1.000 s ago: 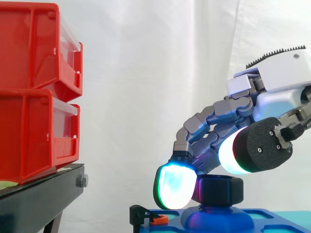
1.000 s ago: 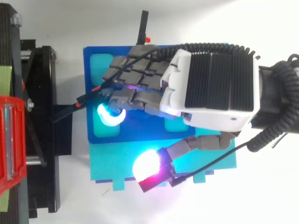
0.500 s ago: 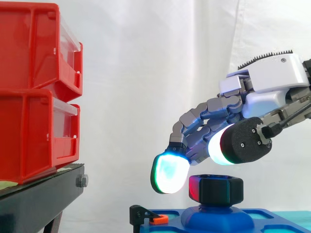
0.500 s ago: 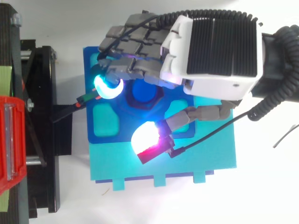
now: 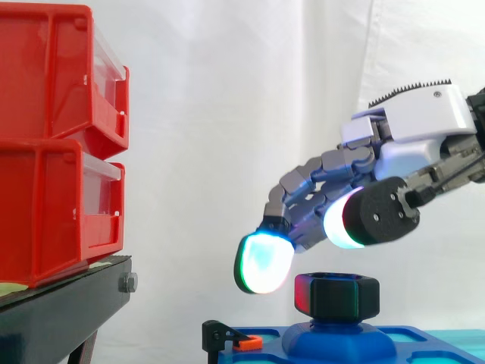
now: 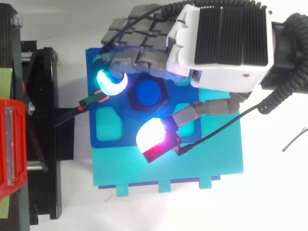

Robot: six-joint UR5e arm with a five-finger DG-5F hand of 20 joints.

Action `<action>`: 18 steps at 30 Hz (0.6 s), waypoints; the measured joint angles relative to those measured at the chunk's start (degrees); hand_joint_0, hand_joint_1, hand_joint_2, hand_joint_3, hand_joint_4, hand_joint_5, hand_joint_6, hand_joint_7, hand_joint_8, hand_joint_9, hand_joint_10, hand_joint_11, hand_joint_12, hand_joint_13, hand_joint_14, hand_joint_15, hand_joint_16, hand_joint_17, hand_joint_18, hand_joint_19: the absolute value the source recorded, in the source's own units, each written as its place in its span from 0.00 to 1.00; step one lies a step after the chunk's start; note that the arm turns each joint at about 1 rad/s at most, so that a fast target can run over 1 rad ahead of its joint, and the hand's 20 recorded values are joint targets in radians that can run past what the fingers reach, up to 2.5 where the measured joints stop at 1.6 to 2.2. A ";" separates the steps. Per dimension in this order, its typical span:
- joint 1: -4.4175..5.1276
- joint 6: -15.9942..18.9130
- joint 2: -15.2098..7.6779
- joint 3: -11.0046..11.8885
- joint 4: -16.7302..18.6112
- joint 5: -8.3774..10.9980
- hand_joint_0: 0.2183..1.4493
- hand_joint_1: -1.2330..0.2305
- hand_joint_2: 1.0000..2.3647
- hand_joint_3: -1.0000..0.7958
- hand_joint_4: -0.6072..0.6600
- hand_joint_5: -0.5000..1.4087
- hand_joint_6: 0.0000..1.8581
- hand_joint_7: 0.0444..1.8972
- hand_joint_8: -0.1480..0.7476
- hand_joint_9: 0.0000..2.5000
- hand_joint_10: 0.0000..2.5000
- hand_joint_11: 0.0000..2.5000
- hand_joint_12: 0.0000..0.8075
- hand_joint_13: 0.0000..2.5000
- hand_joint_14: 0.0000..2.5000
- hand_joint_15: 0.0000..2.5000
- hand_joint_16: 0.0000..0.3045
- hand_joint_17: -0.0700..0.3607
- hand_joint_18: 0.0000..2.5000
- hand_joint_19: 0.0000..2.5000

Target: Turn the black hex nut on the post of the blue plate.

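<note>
On the post of the blue plate (image 6: 91,122): one black hex nut (image 5: 337,297), seated low, nothing touching it. Just above it, clear of its top: hand (image 5: 413,133), fingers (image 5: 261,263) loosely bent and spread apart from the thumb, holding nothing. Judged status: no grip on the nut yet; closing on it and turning it are left to do.

You see the black hex nut (image 5: 336,296) as smooth, matt plastic with a faint sheen, on a blue plate (image 6: 126,126) of smooth plastic. The hand (image 6: 219,43) wears a white plastic shell with black ribbed panels. Its pads (image 5: 263,263) look milky and smooth. The red bins (image 5: 53,144) are glossy plastic with clear fronts, the black stand (image 5: 68,315) is matt, and the white curtain (image 5: 227,114) is soft cloth.
</note>
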 measured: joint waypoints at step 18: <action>1.80 -0.14 -0.41 1.32 0.53 0.32 0.20 0.49 0.00 0.28 0.65 0.16 0.27 0.41 0.48 0.16 0.00 0.00 0.49 0.14 0.00 0.01 0.18 0.46 0.13 0.07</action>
